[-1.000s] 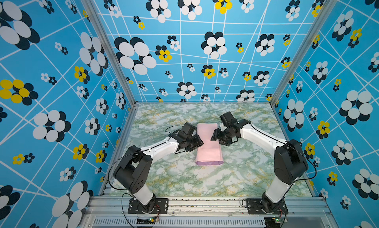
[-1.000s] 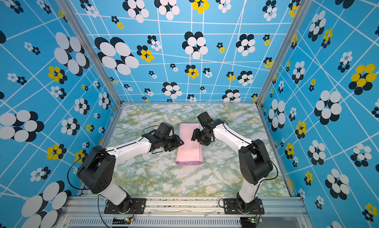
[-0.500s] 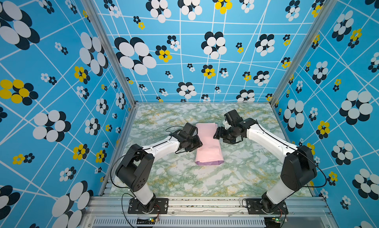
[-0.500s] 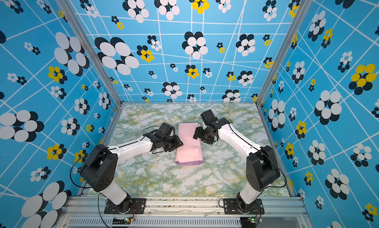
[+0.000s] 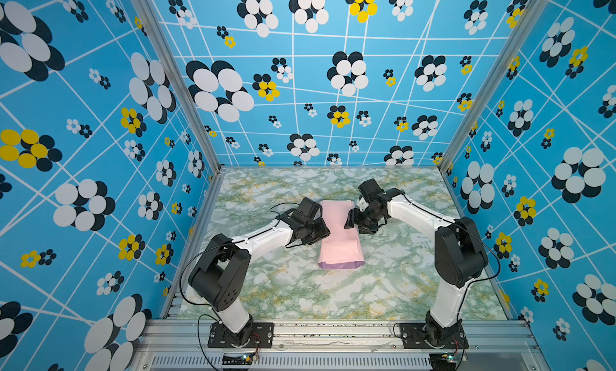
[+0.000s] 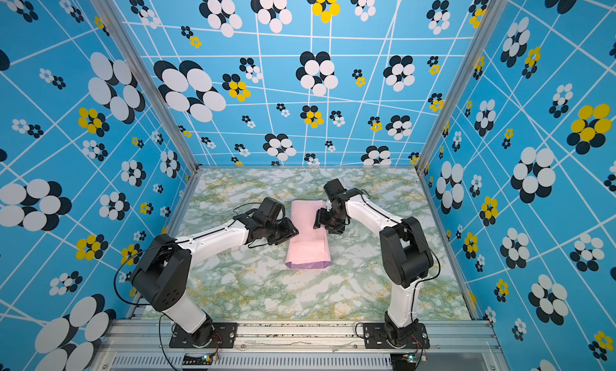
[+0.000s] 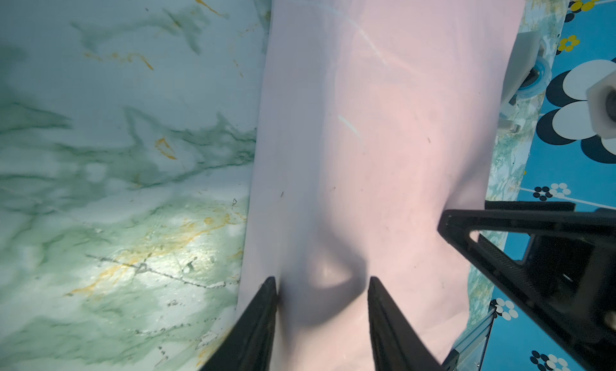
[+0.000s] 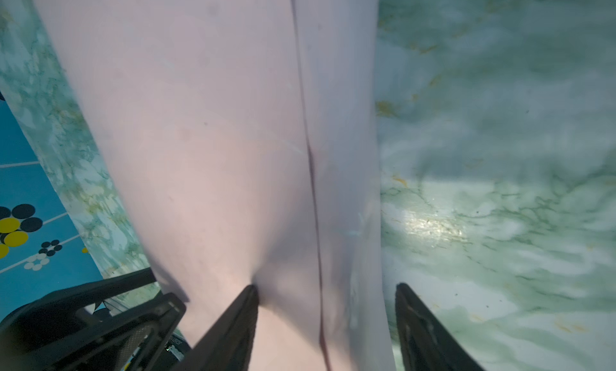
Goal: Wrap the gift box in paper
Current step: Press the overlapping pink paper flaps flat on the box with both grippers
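Observation:
The paper [image 5: 338,239] [image 6: 308,239] lies folded into a long pink bundle in the middle of the table, with a lilac strip showing at its near end. The gift box is hidden under it. My left gripper [image 5: 324,232] [image 6: 292,231] is open at the bundle's left edge, and both fingertips press on the pink paper [image 7: 366,136] in the left wrist view [image 7: 322,279]. My right gripper [image 5: 350,219] [image 6: 318,219] [image 8: 328,286] is open at the right edge. One of its fingers [image 8: 248,296] dents the paper [image 8: 216,136] and the other hangs over the table. A dark seam [image 8: 310,159] runs along the paper.
Only bare table lies beyond the paper's far end, near the back wall. The green marbled table [image 5: 300,296] is boxed in by blue flowered walls on three sides. The arm bases sit at the front rail.
My right gripper has slid slightly left at the paper's right edge, its elbow swinging inward. The left gripper holds its place on the left edge.

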Motion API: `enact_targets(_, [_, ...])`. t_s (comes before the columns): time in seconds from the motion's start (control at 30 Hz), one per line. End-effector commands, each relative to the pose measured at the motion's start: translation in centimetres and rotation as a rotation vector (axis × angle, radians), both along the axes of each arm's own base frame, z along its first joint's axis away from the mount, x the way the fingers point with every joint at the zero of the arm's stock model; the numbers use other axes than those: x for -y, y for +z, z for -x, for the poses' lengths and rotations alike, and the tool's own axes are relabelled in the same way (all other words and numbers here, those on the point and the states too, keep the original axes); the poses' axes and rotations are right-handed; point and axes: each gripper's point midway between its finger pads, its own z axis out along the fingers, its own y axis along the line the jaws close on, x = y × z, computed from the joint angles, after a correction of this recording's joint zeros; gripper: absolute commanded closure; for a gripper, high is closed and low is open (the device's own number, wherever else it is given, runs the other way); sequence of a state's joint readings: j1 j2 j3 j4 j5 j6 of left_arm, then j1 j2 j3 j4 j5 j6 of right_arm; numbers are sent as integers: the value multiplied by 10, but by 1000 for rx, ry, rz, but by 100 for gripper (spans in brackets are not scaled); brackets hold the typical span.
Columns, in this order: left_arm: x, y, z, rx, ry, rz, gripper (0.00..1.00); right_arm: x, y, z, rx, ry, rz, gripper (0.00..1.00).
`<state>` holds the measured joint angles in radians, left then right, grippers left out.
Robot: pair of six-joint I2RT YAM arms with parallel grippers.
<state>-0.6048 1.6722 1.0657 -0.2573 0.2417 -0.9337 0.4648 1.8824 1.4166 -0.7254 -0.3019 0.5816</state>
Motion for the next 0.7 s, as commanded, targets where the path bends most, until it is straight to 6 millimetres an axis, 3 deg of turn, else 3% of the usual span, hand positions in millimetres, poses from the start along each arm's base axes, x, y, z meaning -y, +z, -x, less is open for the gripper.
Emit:
enact_targets(0.0, [4,1,-3,9,-25,-33,52,-7,4,0,8,18,-10,44])
enact_targets(0.13, [0,11,-9,39,-27,-50,43,4,1,4,11,-38,28,61])
enact_targets(0.4, [-4,5,-12,24,-23,-37,44,-6,9,5,35,-109,-34,67])
enact_targets(0.5, [-2,-3,-10,9,-26,-42,50,-15,17,5,52,-118,-65,62])
enact_targets(0.57, [-2,-5,-9,10,-25,-50,54,-21,23,5,65,-113,-87,49])
enact_targets(0.67, [-5,-10,-8,2,-28,-74,58,-10,31,5,83,-113,-62,36])
